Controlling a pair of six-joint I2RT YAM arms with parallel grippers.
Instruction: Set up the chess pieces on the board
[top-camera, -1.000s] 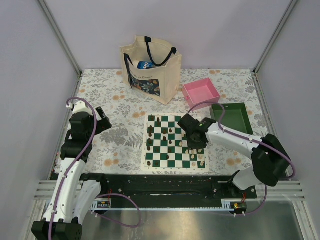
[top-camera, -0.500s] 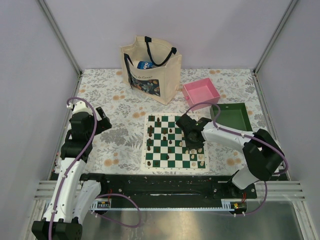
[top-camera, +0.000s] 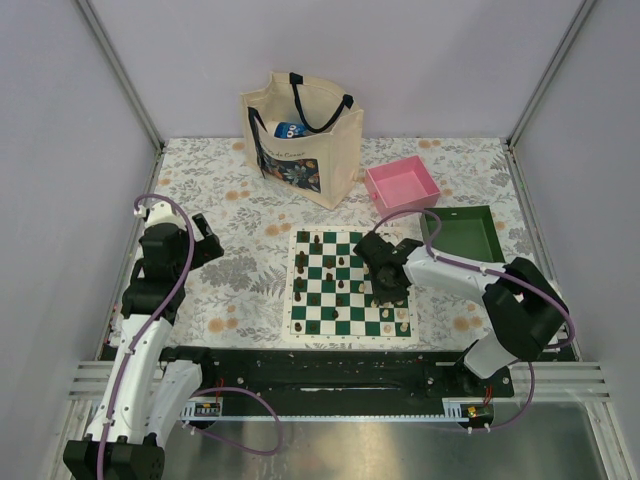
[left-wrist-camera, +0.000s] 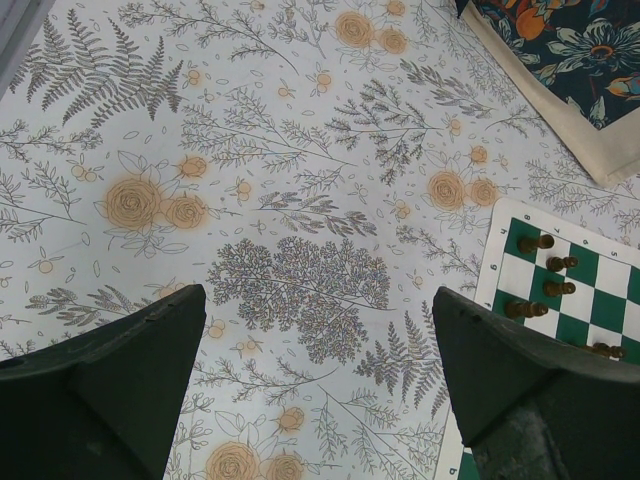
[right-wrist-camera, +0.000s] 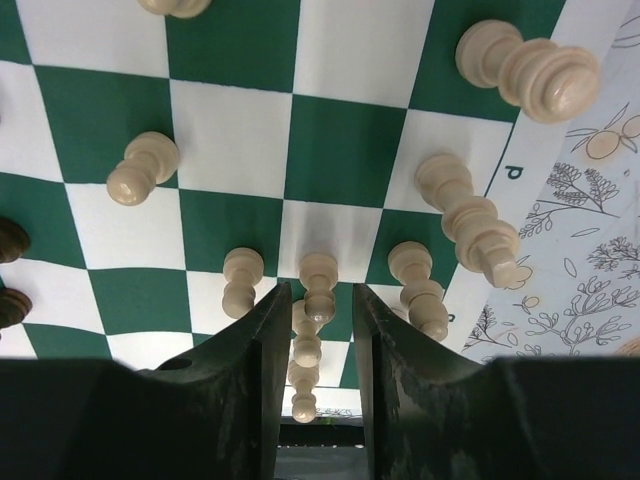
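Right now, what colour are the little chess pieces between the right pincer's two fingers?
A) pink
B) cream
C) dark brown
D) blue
B: in the right wrist view, the chess pieces lined up in the gap of the right pincer are all cream, standing on the board.

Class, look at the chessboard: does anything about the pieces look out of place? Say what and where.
Yes. The dark pieces are scattered over the left and middle squares of the board, not ranked along an edge; the cream pieces bunch near its right edge.
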